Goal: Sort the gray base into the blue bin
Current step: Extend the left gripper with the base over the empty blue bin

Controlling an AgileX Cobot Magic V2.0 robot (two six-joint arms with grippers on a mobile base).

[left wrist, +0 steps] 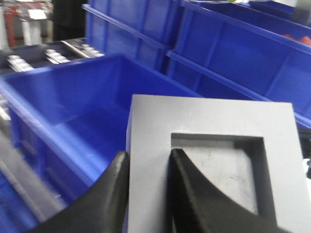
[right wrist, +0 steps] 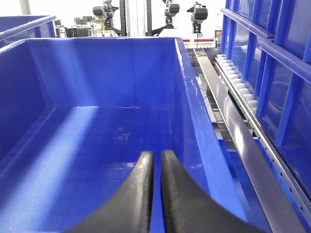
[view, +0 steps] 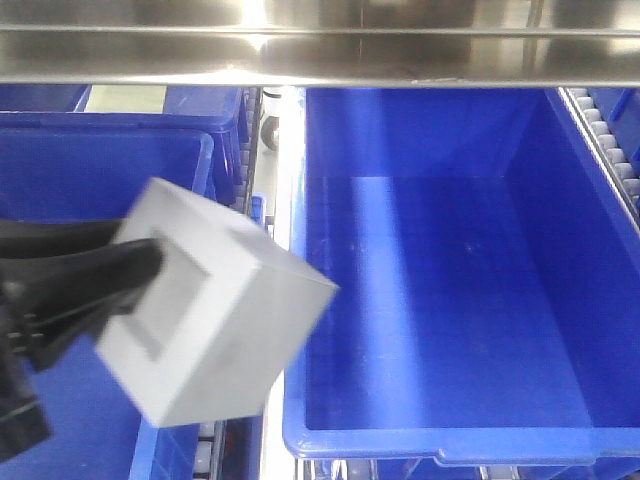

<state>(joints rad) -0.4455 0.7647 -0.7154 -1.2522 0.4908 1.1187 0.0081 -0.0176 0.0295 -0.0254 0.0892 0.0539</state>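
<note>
The gray base [view: 215,315] is held in the air by the left gripper [view: 140,268], tilted, its blurred matte faces pale and smooth. It hangs over the gap between 2 blue crates, with 1 corner reaching above the left rim of the blue bin [view: 420,445]. In the left wrist view the block [left wrist: 214,160] is seen as a flat-faced cube with crisp edges and a square recess whose floor is faintly scuffed. 1 black curved finger [left wrist: 194,189] is set inside that recess and the other against the outer face, so that 1 wall of the block is pinched between them. The blue bin is a deep rectangular crate of glossy plastic with a thick rolled rim and smooth inner walls; nothing is seen on its floor. A brushed metal rail [view: 320,45] with bright reflections runs across the top of the front view. In the right wrist view the right gripper [right wrist: 156,167] hangs over the bin [right wrist: 194,121], its 2 tapered black fingers brought almost together with nothing between them. A roller track [right wrist: 238,90] of small pale rollers runs beside the bin.
</note>
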